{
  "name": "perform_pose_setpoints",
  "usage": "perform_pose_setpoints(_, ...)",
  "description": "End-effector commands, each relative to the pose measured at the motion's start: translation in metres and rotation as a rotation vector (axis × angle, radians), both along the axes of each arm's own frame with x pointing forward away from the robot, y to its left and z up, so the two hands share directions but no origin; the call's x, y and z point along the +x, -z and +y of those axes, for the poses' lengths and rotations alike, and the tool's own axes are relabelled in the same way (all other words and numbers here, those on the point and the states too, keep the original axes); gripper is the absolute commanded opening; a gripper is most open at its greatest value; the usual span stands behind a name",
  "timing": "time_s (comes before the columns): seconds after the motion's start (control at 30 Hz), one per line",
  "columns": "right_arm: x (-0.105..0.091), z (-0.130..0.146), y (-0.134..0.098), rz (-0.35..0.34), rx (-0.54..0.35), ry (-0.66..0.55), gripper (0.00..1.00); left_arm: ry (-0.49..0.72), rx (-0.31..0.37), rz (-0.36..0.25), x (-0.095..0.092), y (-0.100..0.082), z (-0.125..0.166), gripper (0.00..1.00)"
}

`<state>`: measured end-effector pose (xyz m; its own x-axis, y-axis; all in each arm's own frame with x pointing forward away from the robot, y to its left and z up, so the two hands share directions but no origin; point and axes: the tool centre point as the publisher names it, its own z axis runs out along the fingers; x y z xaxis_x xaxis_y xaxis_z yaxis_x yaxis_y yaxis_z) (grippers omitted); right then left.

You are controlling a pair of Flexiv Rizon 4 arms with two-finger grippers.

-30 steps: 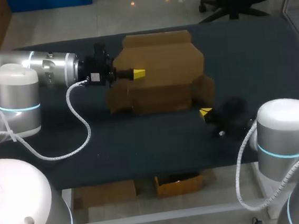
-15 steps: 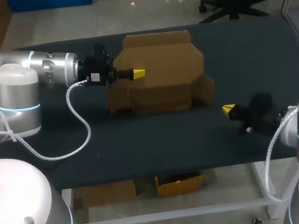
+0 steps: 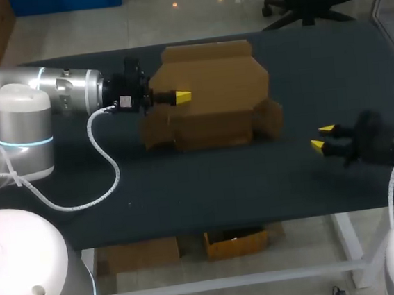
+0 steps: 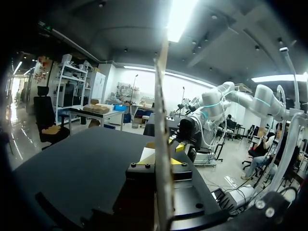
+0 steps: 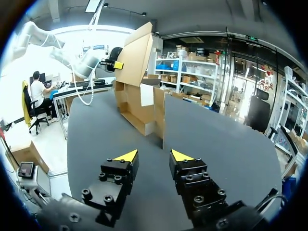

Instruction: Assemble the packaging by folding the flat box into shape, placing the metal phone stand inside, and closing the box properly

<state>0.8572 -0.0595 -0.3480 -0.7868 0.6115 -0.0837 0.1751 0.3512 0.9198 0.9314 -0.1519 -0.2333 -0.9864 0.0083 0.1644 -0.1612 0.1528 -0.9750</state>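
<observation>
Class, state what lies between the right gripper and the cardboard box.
Only bare dark tabletop separates the right gripper from the cardboard box, clearest in the right wrist view.

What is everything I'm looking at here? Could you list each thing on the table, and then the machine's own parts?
cardboard box: one, brown, partly folded with its big flap raised, on the far middle of the table.
table: one, dark top, carrying the box.
left arm: one, silver and white, coming in from the left side towards the box.
left gripper: one, black with yellow tips, shut on the raised flap of the cardboard box.
right arm: one, white with a black end, coming in from the right side.
right gripper: one, black with yellow tips, open and empty, over bare table to the right of the box, apart from it.
</observation>
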Motion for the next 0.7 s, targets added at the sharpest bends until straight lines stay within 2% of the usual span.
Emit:
perform_pose_setpoints(0.03, 0.003, 0.001, 0.003, 0.044, -0.004, -0.143, 0.44, 0.004, 0.0, 0.001, 0.001, 0.004, 0.001, 0.0)
perform_pose_setpoints(0.33, 0.017, 0.013, 0.012, 0.025, -0.041, -0.153, 0.47, 0.004, 0.0, 0.001, 0.001, 0.004, 0.001, 0.0)
perform_pose_setpoints(0.43, 0.023, 0.016, 0.013, 0.017, -0.035, -0.16, 0.5, 0.004, 0.0, 0.001, 0.001, 0.004, 0.001, 0.0)
perform_pose_setpoints(0.53, 0.03, 0.021, 0.015, 0.004, -0.035, -0.153, 0.58, 0.004, 0.0, 0.001, 0.001, 0.004, 0.001, 0.0)
perform_pose_setpoints(0.7, 0.04, 0.028, 0.021, -0.007, -0.036, -0.134, 0.59, 0.004, 0.0, 0.001, 0.001, 0.004, 0.001, 0.0)
